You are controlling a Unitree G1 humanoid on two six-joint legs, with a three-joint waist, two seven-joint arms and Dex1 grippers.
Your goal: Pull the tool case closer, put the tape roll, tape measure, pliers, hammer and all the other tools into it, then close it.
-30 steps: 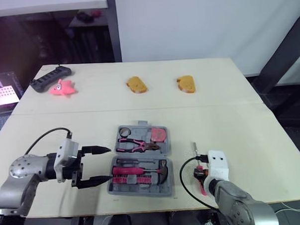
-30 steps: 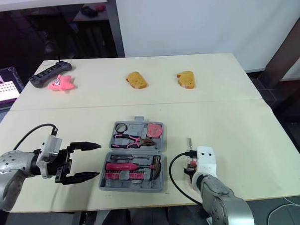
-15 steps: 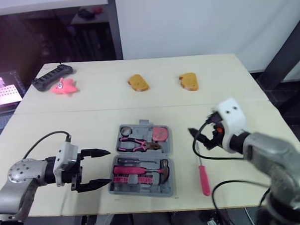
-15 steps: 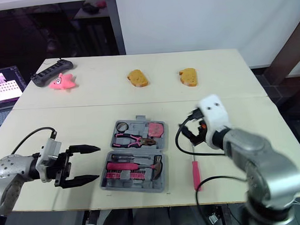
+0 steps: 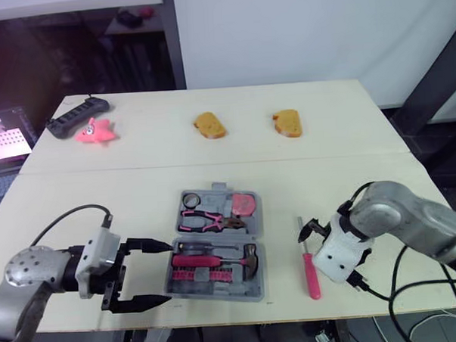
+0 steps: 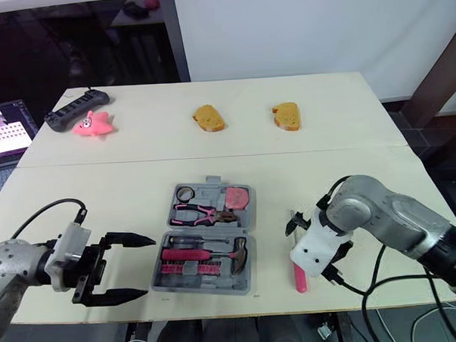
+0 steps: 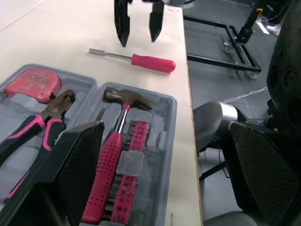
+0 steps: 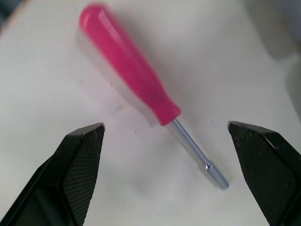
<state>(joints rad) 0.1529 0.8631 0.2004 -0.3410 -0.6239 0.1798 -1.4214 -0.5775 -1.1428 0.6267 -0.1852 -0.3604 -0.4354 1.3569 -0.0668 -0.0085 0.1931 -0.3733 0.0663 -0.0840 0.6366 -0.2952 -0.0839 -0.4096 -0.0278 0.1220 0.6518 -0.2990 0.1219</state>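
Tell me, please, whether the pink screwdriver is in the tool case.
Out: the screwdriver lies on the table, right of the open tool case.

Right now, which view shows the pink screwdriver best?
Right wrist view: the screwdriver lies whole and close under the open right tool. Left wrist view shows it farther, beyond the case; eye views, small.
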